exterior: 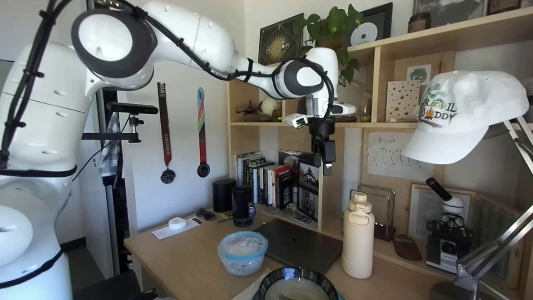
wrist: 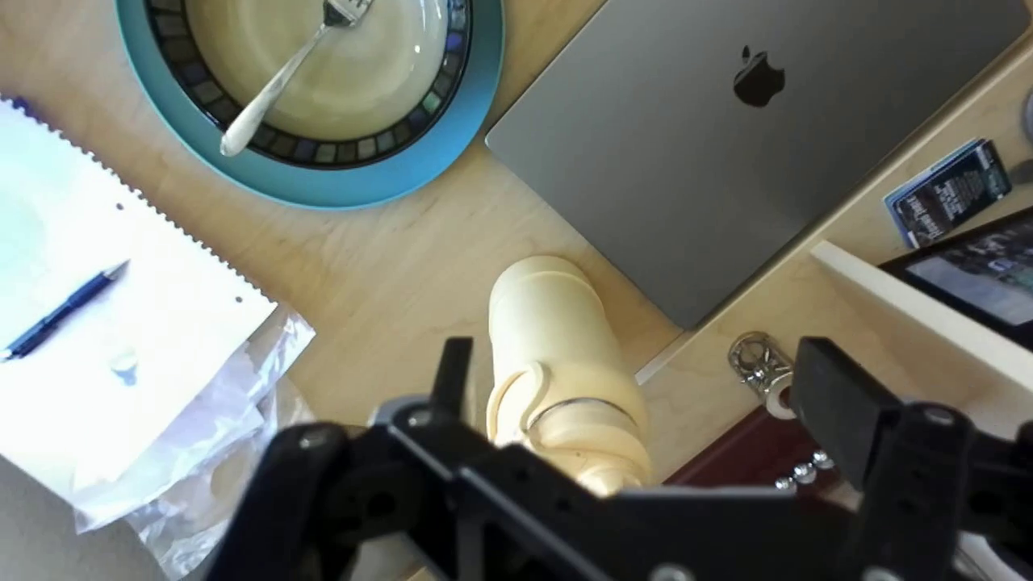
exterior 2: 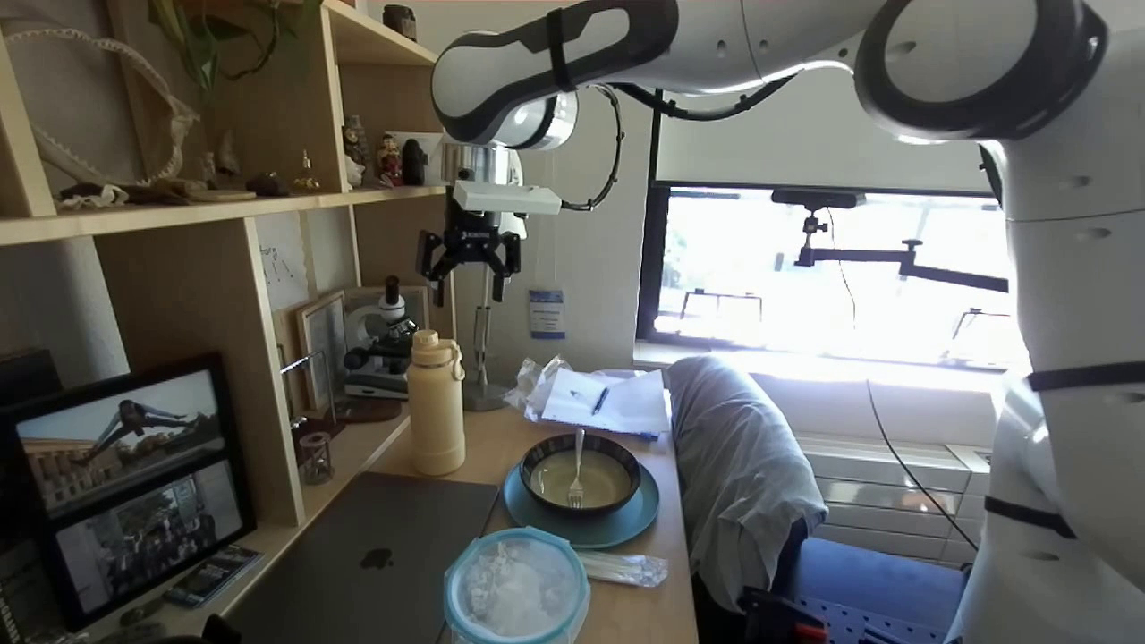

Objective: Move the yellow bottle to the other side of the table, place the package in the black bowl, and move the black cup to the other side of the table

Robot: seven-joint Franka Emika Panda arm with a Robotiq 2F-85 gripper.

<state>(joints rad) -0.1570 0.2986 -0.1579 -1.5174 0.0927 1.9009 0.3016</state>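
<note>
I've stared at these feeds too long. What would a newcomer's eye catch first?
Likely the white robot arm, stretched over the desk, its open gripper higher than the yellow bottle. Next, probably, the white cap, high at the right in an exterior view. Then the black bowl on a blue plate, a fork across its rim, top left in the wrist view.

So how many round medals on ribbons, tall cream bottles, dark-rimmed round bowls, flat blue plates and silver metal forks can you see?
Round medals on ribbons: 2
Tall cream bottle: 1
Dark-rimmed round bowl: 1
Flat blue plate: 1
Silver metal fork: 1
Total: 6
</note>
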